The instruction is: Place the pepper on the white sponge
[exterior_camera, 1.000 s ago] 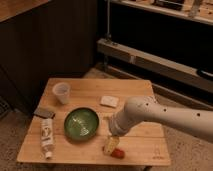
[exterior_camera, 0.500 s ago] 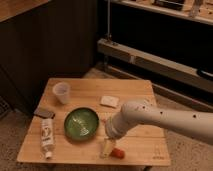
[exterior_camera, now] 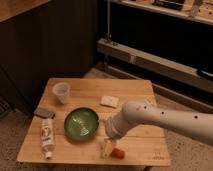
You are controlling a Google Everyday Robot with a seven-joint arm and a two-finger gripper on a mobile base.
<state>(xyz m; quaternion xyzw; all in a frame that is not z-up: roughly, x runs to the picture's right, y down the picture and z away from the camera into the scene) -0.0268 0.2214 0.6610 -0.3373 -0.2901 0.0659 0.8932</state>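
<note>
The pepper [exterior_camera: 117, 153] is small and red-orange. It lies near the front edge of the wooden table [exterior_camera: 135, 90], right of the green bowl [exterior_camera: 80, 123]. My gripper [exterior_camera: 108, 148] hangs just left of the pepper at the end of the white arm [exterior_camera: 150, 117], well above the table and the pepper. The white sponge [exterior_camera: 109, 101] lies flat in the middle of the table, behind the arm's wrist and apart from the gripper.
A clear plastic cup [exterior_camera: 61, 92] stands at the back left. A dark grey pad [exterior_camera: 44, 113] lies at the left edge. A white labelled tube [exterior_camera: 47, 135] lies at the front left. A metal shelf rail [exterior_camera: 150, 60] runs behind the table.
The arm has shifted a little left over the pepper. The pepper and the other objects lie where they were.
</note>
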